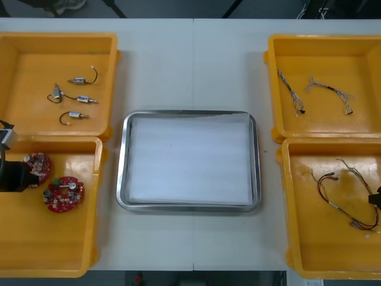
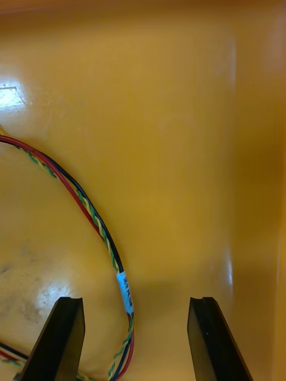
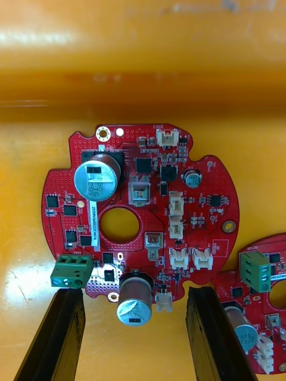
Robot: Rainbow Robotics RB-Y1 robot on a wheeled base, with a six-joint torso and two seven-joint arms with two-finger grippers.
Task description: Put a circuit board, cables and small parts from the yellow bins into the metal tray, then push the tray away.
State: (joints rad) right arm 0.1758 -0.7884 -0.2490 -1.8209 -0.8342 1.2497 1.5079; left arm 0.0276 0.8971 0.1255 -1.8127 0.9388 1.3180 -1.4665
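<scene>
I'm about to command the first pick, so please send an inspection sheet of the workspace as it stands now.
Surface: light table carrying four yellow bins and the tray.
Job's things: metal tray, white inside, nothing in it; two circuit boards in the near left bin; small metal parts in the far left bin.
Clutter: nothing seen.
Grippers: left gripper open, low over one board in the near left bin; right gripper open in the near right bin, a cable running between its fingers, not gripped.
Cables: twisted cables in the far right bin; red and yellow cables in the near right bin.
Surroundings: dark floor beyond the table's far edge.
</scene>
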